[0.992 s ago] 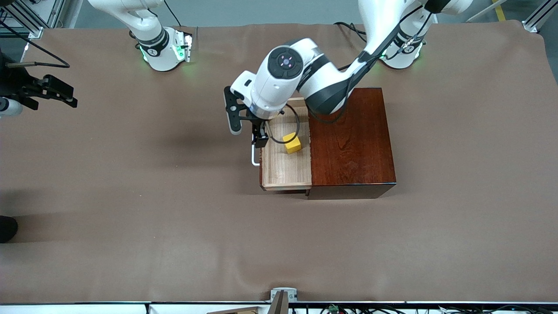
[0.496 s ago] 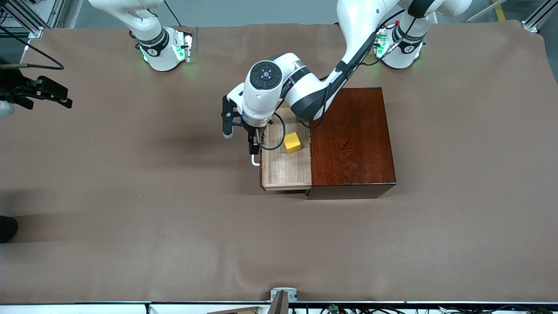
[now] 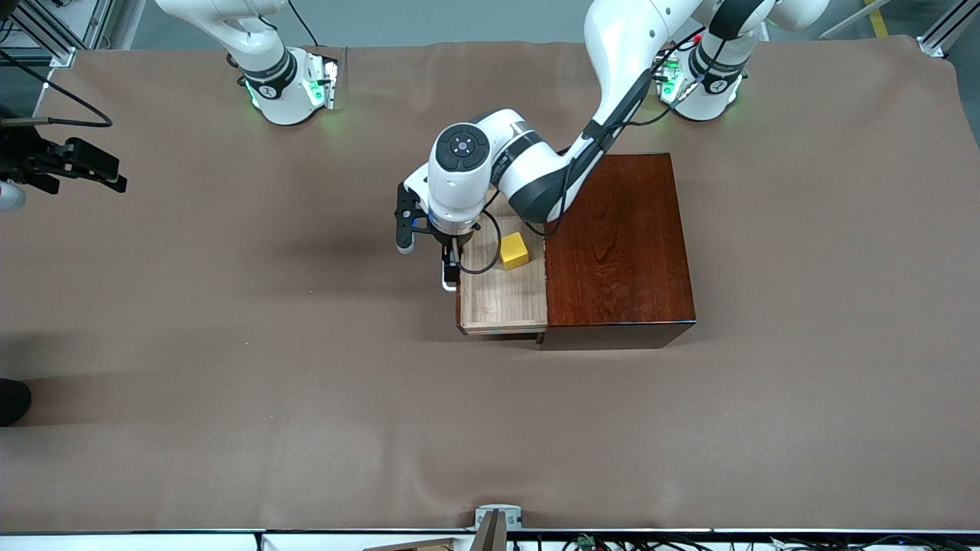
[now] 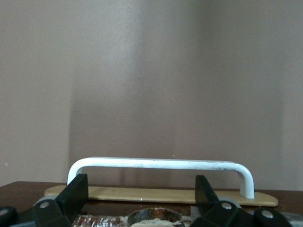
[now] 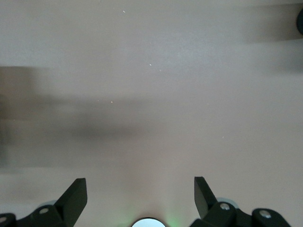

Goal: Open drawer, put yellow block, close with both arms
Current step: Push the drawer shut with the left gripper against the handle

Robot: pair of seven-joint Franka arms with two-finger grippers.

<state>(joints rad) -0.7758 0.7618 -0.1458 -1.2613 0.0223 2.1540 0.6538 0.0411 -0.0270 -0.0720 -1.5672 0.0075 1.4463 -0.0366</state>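
The dark reddish-brown box (image 3: 620,245) stands mid-table with its drawer (image 3: 501,298) slid out toward the right arm's end. The yellow block (image 3: 514,250) lies in the drawer. My left gripper (image 3: 452,269) hangs low over the drawer's front edge, just by the white handle (image 3: 445,282). In the left wrist view the handle (image 4: 161,163) runs across just past my open left gripper (image 4: 142,183); the fingers (image 4: 78,189) touch nothing. My right gripper (image 3: 113,173) waits open and empty over bare cloth at the right arm's end, also seen in the right wrist view (image 5: 140,183).
The brown cloth (image 3: 306,383) covers the whole table. The two green-lit arm bases (image 3: 287,88) stand along the edge farthest from the front camera. A small bracket (image 3: 496,516) sits at the table edge nearest the camera.
My left arm has come down and its gripper has moved almost straight down toward the white handle. The drawer and the yellow block have not moved. The right gripper shifted slightly.
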